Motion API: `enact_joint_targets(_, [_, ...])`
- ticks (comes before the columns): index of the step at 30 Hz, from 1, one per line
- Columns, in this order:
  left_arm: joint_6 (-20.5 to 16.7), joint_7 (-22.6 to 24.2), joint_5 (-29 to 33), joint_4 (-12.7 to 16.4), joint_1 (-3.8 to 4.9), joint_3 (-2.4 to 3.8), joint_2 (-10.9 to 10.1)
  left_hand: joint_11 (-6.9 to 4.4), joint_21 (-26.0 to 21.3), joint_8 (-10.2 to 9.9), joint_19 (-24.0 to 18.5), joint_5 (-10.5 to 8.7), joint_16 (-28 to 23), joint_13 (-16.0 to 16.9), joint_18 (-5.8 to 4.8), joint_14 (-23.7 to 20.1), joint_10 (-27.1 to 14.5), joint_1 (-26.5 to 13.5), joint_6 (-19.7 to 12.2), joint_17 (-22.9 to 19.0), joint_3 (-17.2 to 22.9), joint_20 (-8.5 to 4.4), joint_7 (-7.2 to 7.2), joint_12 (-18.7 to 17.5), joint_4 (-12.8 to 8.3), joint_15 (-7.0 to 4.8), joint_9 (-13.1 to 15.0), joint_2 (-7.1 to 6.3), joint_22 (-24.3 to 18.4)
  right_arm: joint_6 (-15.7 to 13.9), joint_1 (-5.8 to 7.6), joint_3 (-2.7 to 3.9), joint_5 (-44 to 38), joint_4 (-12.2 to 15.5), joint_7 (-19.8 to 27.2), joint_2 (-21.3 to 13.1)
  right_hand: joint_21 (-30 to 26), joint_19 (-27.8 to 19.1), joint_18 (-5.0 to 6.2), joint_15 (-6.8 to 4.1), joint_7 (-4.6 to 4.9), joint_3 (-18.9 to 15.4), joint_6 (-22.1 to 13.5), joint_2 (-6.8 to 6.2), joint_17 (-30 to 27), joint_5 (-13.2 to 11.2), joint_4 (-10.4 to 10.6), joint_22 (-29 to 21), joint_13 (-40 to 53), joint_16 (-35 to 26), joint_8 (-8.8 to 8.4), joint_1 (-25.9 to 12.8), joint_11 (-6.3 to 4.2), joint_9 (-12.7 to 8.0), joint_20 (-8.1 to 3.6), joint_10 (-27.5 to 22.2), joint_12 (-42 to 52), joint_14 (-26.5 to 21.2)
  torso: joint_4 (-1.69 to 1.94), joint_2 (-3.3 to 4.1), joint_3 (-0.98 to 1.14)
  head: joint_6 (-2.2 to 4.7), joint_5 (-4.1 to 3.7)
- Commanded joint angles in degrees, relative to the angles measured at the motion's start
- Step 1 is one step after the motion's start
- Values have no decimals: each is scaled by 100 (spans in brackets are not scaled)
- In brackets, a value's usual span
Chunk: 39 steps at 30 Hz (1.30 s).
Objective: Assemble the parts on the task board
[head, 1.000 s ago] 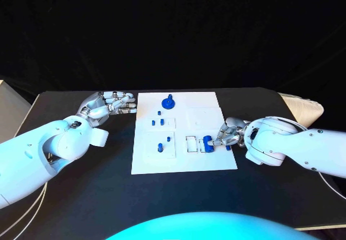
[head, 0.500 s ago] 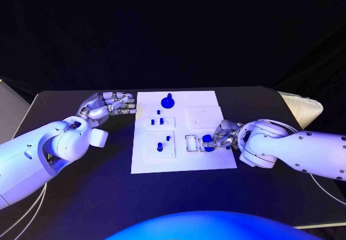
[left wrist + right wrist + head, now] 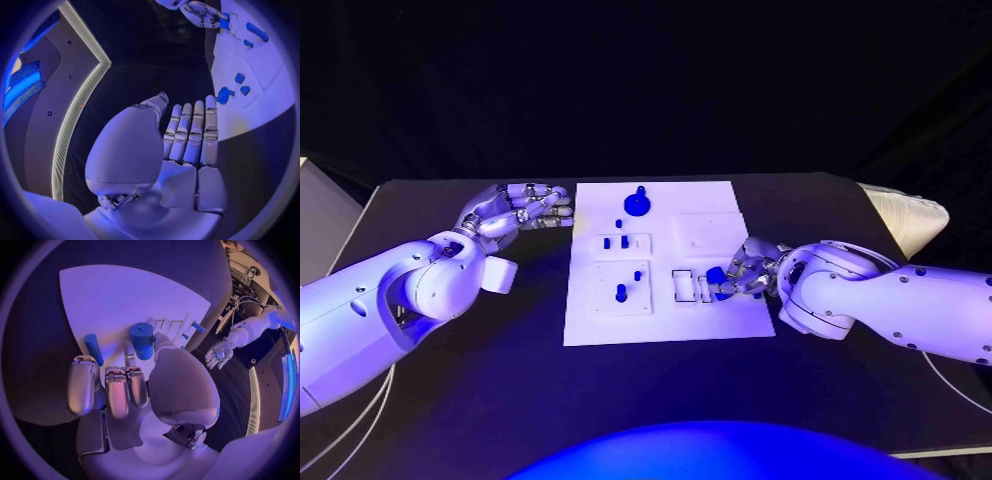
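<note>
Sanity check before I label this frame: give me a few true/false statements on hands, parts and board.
1. The right hand holds a blue part at the task board's right edge. True.
2. The left hand holds a blue part. False: it holds nothing, fingers apart, over the black table beside the board's left edge.
3. A round blue part sits near the board's far edge. True.
4. The board lies under the left arm. False: it lies in the middle of the table, between the two arms.
</note>
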Motion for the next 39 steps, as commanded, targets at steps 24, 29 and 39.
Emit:
enact_joint_targets(24, [104, -3, 31, 9, -18, 3, 22, -12, -54, -24, 50, -14, -71, 7, 31, 36, 18, 64, 33, 15, -38, 9, 20, -23, -7, 15, -18, 14, -26, -45, 311, 9, 901, 232, 22, 214, 35, 366, -90, -39, -60, 163, 81, 145, 1453, -22, -69, 628, 1183, 19, 13, -2, -36, 14, -41, 358, -96, 584, 12, -1, -21, 22, 16])
enact_joint_targets(29, [100, -8, 32, 15, -17, 3, 13, -12, -54, -24, 50, -14, -71, 7, 31, 36, 18, 64, 33, 15, -38, 9, 20, -23, -7, 15, -18, 14, -26, 57, 278, -11, 846, 128, -22, 340, 22, 362, -89, -31, -52, 155, 87, 108, 1448, -131, -71, 628, 1174, 17, 12, -199, -28, 10, -34, 351, -114, 583, 2, 1, -16, 17, 22])
enact_joint_targets(39, [103, -11, 32, 25, -17, 3, -2, -11, -62, -24, 51, -14, -83, 7, 31, 35, 17, 63, 36, 17, -39, 10, 20, -24, -4, 16, -20, 19, -34, 14, 243, -28, 464, 29, -82, 524, 30, 364, -90, -27, -51, 85, 103, 75, 1454, -193, -67, 642, 1181, 19, 30, -483, -24, 18, -28, 357, -116, 584, 3, 4, -5, 13, 37])
